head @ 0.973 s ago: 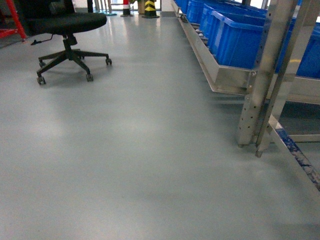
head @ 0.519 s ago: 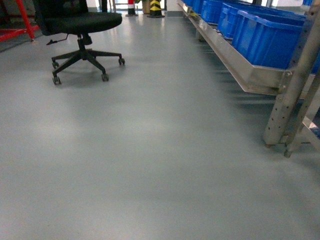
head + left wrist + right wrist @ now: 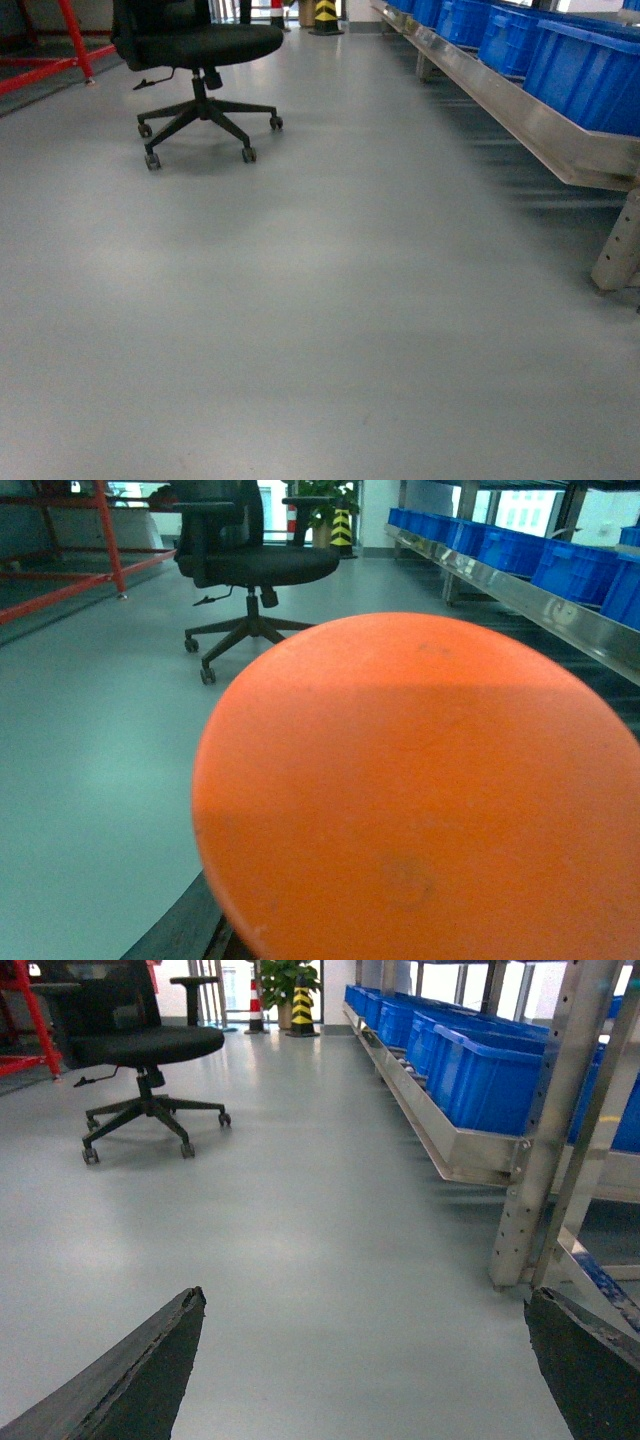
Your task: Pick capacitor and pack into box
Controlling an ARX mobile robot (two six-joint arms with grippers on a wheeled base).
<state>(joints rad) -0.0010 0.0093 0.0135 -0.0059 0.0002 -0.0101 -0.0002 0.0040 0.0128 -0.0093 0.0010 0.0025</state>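
An orange-red round piece, the capacitor, fills most of the left wrist view, right in front of the camera. One dark finger of my left gripper shows at its lower left edge, so the gripper looks shut on it. My right gripper stands open above bare grey floor, nothing between its two dark fingertips. The box is out of view. Neither gripper shows in the head view.
A black office chair on castors stands ahead on the left. A metal rack with blue bins runs along the right, its upright posts close by. A red frame is at far left, a striped bollard far back.
The head view has swung left: the chair and the rack with blue bins have slid to the right in the picture, and the rack's posts have nearly left it.
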